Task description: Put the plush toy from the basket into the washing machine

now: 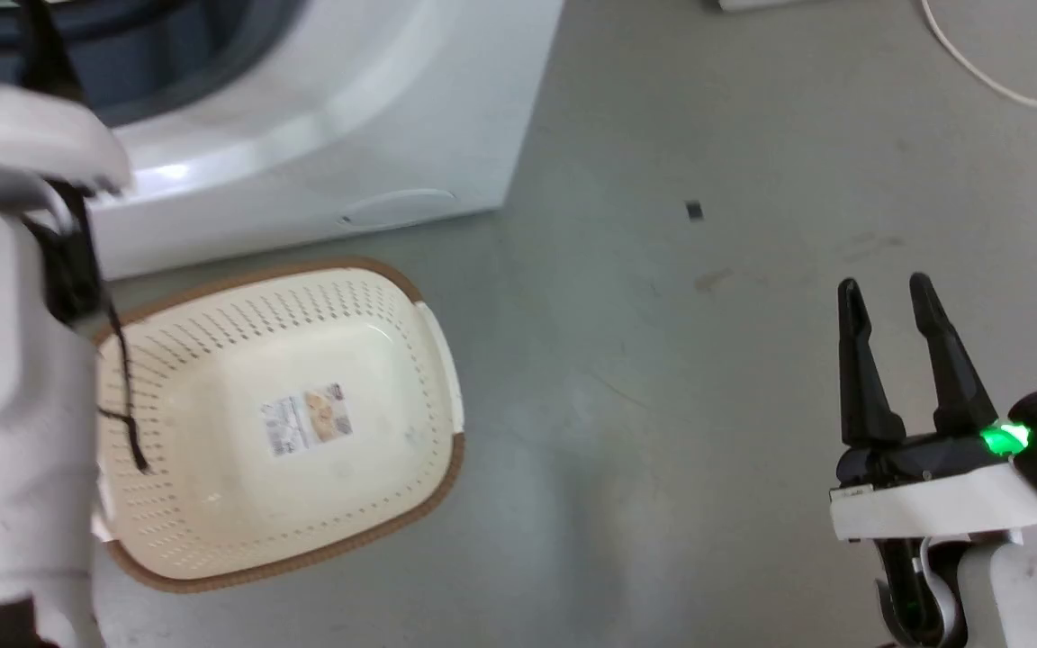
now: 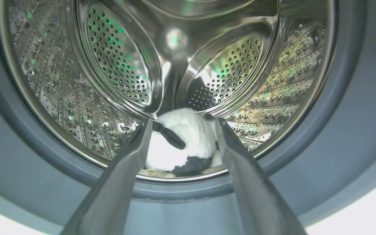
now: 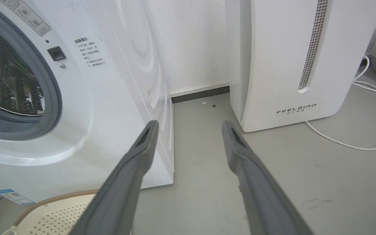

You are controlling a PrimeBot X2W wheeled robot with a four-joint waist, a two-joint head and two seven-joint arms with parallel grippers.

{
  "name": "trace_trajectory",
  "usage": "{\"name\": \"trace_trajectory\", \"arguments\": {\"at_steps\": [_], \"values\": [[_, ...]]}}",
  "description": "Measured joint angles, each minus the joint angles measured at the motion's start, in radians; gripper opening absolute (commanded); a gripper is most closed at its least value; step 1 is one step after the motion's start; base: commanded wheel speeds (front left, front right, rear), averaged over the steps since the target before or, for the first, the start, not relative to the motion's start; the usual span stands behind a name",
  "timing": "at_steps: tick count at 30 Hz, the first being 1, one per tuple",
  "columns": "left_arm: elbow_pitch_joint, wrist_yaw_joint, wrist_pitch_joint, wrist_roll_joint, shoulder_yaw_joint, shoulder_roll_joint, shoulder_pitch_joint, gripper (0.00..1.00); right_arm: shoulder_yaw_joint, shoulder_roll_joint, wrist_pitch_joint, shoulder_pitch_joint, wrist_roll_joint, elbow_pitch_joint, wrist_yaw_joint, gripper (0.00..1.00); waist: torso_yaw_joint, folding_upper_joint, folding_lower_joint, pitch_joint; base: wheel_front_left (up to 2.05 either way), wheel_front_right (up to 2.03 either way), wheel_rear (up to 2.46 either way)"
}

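Low in the washing machine [image 2: 44, 98] drum, the plush toy [image 2: 188, 140] lies beyond the left gripper [image 2: 183, 122], whose jaws stand wide and hold nothing. Placing looks done; next, the arm must back straight out.

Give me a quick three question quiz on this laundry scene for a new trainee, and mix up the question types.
1. Multiple choice: the plush toy lies A) on the floor, B) in the steel drum of the washing machine, C) on top of the FEELBIRD appliance.
2. True or false: the right gripper is open and holds nothing.
3. Short answer: what is stuck to the bottom of the basket?

Key: 1 B. 2 True. 3 A label sticker.
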Motion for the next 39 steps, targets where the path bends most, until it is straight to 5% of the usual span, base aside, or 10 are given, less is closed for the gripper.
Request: {"name": "trace_trajectory", "arguments": {"at_steps": [18,27,38,39], "values": [[-0.373,-0.044,0.0,0.089,0.025,-0.204,0.562,1.0,-0.059,0.0,0.0,0.152,-0.152,-0.004,0.0,1.0,0.175,0.0,-0.0002,-0.313,0.0,0.0,0.0],[-0.421,-0.081,0.0,0.109,0.027,-0.261,0.804,1.0,-0.071,0.0,0.0,0.241,-0.164,-0.003,0.0,1.0,0.247,0.0,-0.0002,-0.445,0.0,0.0,0.0],[-0.444,-0.083,0.0,0.117,0.025,-0.283,0.906,1.0,-0.091,0.0,0.0,0.289,-0.169,-0.002,0.0,1.0,0.298,0.0,-0.0002,-0.515,0.0,0.0,0.0],[-0.442,-0.083,0.001,0.122,0.024,-0.286,0.912,0.0,-0.091,0.0,0.0,0.291,-0.17,-0.001,0.0,0.0,0.301,0.0001,-0.0003,-0.518,0.0,0.0,0.0]]}}
